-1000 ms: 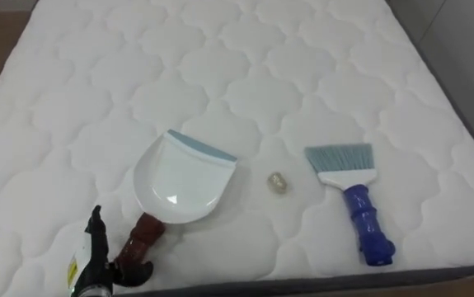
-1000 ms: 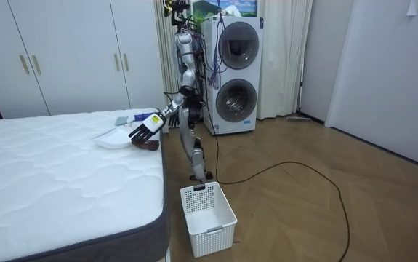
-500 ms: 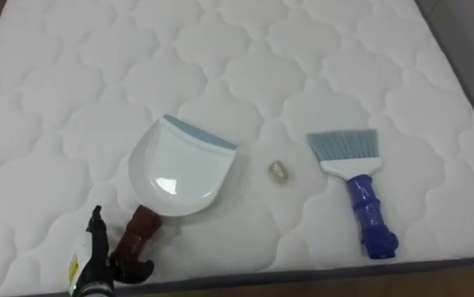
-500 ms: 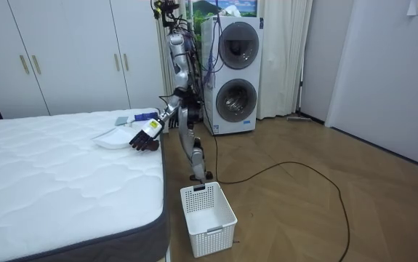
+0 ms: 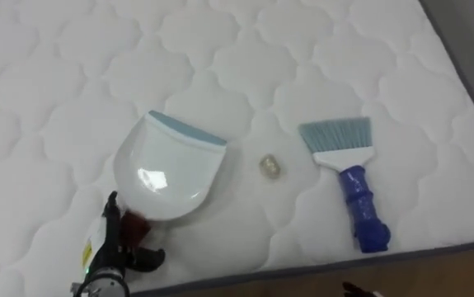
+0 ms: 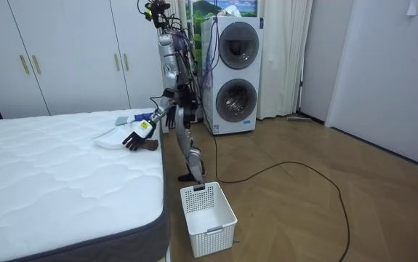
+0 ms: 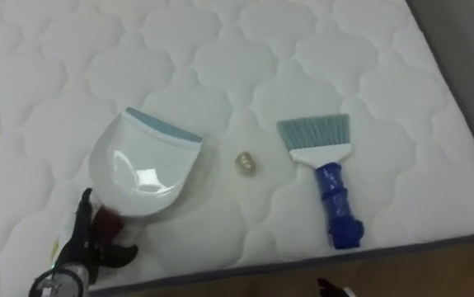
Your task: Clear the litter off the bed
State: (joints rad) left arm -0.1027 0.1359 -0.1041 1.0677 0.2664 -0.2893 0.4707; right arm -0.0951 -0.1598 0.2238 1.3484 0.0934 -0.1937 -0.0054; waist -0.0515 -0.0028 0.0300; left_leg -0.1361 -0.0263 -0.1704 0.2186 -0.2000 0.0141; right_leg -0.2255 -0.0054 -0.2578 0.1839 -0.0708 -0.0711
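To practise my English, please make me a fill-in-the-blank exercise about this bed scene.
1. The brush has a ____ handle.
2. The small scrap lies ____ the dustpan and the brush.
3. The left hand is at the dustpan's ____.
4. A white ____ stands on the floor near the bed.
Missing words: blue, between, handle, basket.

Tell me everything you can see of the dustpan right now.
The dustpan is white, glossy plastic by its look, with a pale blue strip along its straight lip and a dark red handle. It lies flat and empty on the quilted mattress, lip toward the upper right; a small scrap lies just off it, not touching. The left hand, open, is at the handle's end.
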